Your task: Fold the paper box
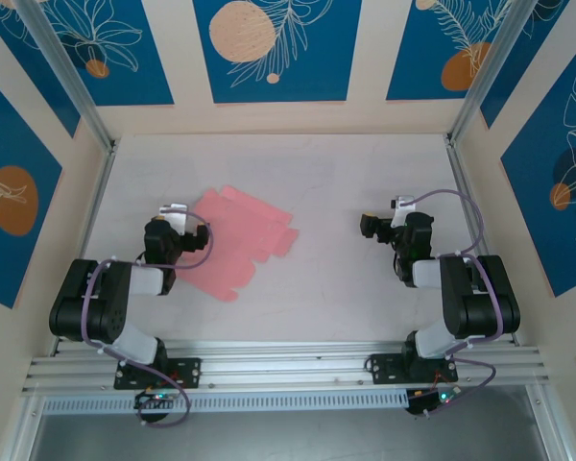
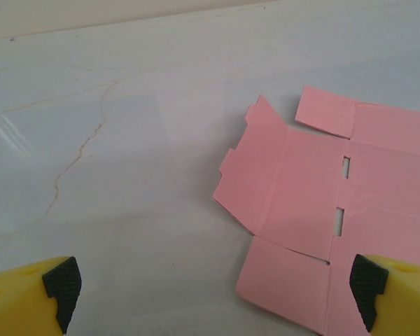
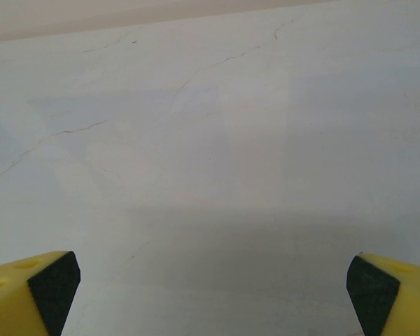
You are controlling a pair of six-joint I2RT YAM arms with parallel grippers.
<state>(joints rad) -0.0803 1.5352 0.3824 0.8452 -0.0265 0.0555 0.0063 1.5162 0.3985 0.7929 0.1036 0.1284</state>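
Paper box [image 1: 242, 240] lies as a flat, unfolded pink sheet on worktop [image 1: 365, 307], left of centre. Left pincer [image 2: 215, 285] spread wide at sheet's edge, holding nothing. Right pincer [image 3: 213, 283] spread wide, well apart from sheet.

Cropped at the right and near edges of the left wrist view: the paper box [image 2: 301, 210], its near right corner hidden behind a fingertip [image 2: 369, 283] of the left gripper [image 2: 213, 290]. From above, sheet's left edge covered by that gripper; slots too small to tell.
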